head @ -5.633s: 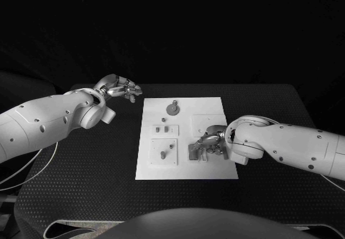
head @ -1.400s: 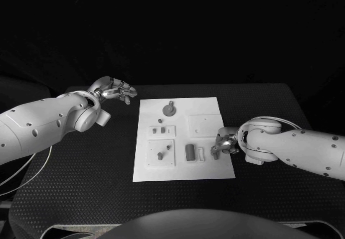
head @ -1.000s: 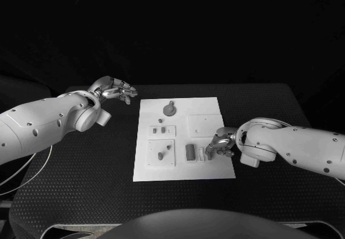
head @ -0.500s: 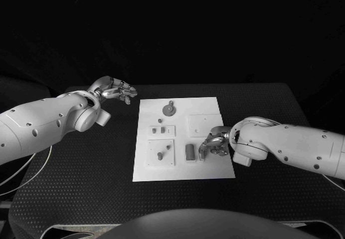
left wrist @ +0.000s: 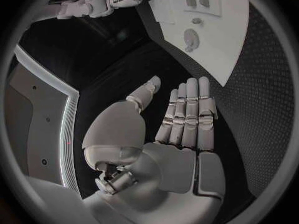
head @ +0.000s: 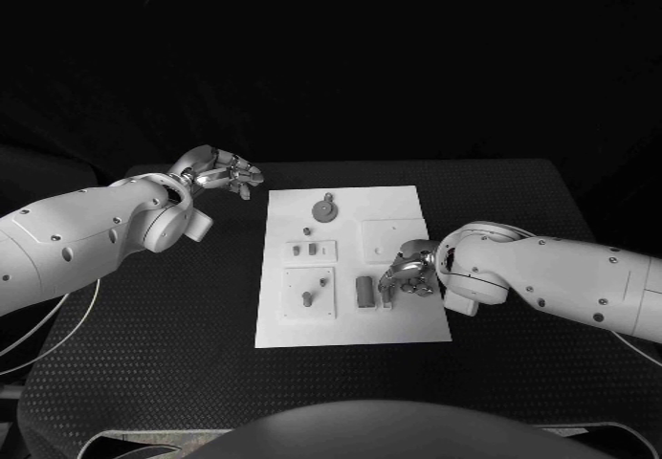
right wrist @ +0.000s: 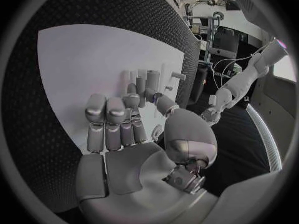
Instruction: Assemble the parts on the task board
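On the white rectangular task board [head: 352, 268] in the middle of the black bench [head: 165, 316], several small grey parts [head: 364, 292] stand in their plates, so assembly looks under way; the right hand [head: 405, 277] hovers there with fingers curled, grasp unclear, while the left hand [head: 221, 172] waits empty, fingers apart.

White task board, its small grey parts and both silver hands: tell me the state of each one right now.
White task board: flat on the black table.
Dark grey upright block: on the board, beside the right hand.
Round grey disc part: at the board's far end, untouched.
Left hand: off the board, fingers apart, holding nothing.
Right hand: over the board, fingers curled; grip unclear.
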Motion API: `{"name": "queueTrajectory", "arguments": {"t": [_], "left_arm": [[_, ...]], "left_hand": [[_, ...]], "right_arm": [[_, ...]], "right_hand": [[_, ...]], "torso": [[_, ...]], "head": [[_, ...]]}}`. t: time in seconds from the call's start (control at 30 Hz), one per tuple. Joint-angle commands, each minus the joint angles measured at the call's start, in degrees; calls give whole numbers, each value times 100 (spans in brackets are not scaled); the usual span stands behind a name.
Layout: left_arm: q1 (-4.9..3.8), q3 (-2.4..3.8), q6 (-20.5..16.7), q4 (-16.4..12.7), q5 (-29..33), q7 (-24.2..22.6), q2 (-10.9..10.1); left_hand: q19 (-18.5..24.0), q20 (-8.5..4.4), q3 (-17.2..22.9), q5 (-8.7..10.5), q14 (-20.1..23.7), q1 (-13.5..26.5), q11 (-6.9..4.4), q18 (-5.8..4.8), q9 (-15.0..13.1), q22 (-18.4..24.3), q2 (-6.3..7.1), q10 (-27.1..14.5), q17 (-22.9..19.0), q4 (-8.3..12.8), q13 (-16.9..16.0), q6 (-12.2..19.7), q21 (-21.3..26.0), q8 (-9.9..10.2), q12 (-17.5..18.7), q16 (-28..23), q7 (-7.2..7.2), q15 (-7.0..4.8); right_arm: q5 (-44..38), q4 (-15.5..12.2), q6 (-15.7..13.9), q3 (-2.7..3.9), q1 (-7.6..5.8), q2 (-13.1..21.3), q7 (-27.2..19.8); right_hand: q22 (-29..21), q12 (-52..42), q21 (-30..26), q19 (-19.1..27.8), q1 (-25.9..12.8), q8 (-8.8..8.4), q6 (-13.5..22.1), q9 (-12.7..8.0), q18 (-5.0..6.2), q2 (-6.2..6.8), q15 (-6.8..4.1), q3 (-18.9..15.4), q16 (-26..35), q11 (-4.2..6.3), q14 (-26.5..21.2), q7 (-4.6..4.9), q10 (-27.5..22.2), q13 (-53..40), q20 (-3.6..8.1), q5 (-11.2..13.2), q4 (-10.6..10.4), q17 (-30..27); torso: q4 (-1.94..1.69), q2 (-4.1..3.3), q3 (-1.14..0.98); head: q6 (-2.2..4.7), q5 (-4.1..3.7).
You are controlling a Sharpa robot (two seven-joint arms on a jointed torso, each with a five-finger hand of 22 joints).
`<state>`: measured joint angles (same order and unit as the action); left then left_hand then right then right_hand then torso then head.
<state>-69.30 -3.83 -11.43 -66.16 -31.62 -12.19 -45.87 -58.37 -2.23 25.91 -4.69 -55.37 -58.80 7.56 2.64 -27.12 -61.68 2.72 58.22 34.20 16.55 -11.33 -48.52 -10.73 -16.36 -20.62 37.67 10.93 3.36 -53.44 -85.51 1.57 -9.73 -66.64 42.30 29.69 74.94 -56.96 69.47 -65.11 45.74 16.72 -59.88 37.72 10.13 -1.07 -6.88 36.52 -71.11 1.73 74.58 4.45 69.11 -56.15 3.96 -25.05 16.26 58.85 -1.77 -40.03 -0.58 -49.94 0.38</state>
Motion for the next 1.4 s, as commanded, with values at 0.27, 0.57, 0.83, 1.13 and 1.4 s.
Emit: {"name": "queueTrajectory", "arguments": {"t": [0.27, 0.57, 0.83, 1.13, 1.4], "left_arm": [[-7, 4, 52, -14, 35, -28, -1], [-7, 4, 53, -9, 35, -28, -2], [-7, 4, 56, -5, 35, -28, 8], [-7, 4, 63, 6, 35, -25, 20], [-7, 4, 62, 6, 35, -23, 17]], "left_hand": [[-36, -17, 9, -29, -24, 67, -7, 89, 8, -10, 13, -51, 8, -12, -6, 3, -11, -25, -21, -26, -37, -6], [-36, -17, 10, -29, -24, 68, -6, 89, 9, -12, 13, -53, 11, -12, -7, 2, -10, -27, -22, -29, -37, -5], [-36, -16, 11, -29, -25, 69, -6, 89, 9, -13, 13, -54, 13, -12, -8, 2, -10, -28, -23, -31, -37, -5], [-36, -16, 12, -29, -25, 72, -6, 88, 10, -14, 11, -55, 16, -13, -9, 2, -9, -29, -24, -33, -37, -5], [-35, -15, 12, -29, -25, 76, -6, 88, 11, -15, 10, -56, 18, -15, -10, 3, -8, -30, -25, -34, -36, -4]], "right_arm": [[-187, -4, 236, -15, 19, 31, 40], [-165, -67, 216, -16, 26, 92, 62], [-141, -91, 158, -16, 40, 62, 57], [-127, -52, 214, -16, 51, 35, 51], [-117, 0, 270, -16, 84, 20, 58]], "right_hand": [[72, 3, 14, -2, 215, -10, -3, -12, 487, -198, -36, 10, 8, -8, -15, 22, -31, 0, -15, 76, 64, -12], [70, 1, 14, -5, 202, -6, -13, -11, 487, -198, -36, -1, 7, -6, -11, 20, -30, -1, -19, 85, 60, -12], [67, 0, 14, -8, 182, -5, -19, -11, 487, -187, -37, -15, 6, -4, -9, 18, -29, -2, -22, 89, 59, -13], [56, 5, 3, -13, 116, -16, -12, -17, 487, -152, -38, -54, 15, -7, -9, 21, -35, 1, -32, 91, 51, -19], [28, 22, -30, -19, -8, -40, 4, -34, 487, -55, -38, -100, 38, -15, -14, 30, -58, 9, -48, 88, 31, -32]], "torso": [[2, 0, 0], [2, -1, -3], [4, 0, -6], [1, 0, -3], [4, -2, -3]], "head": [[-6, 21], [-6, 25], [-6, 20], [-6, 6], [-6, 12]]}}
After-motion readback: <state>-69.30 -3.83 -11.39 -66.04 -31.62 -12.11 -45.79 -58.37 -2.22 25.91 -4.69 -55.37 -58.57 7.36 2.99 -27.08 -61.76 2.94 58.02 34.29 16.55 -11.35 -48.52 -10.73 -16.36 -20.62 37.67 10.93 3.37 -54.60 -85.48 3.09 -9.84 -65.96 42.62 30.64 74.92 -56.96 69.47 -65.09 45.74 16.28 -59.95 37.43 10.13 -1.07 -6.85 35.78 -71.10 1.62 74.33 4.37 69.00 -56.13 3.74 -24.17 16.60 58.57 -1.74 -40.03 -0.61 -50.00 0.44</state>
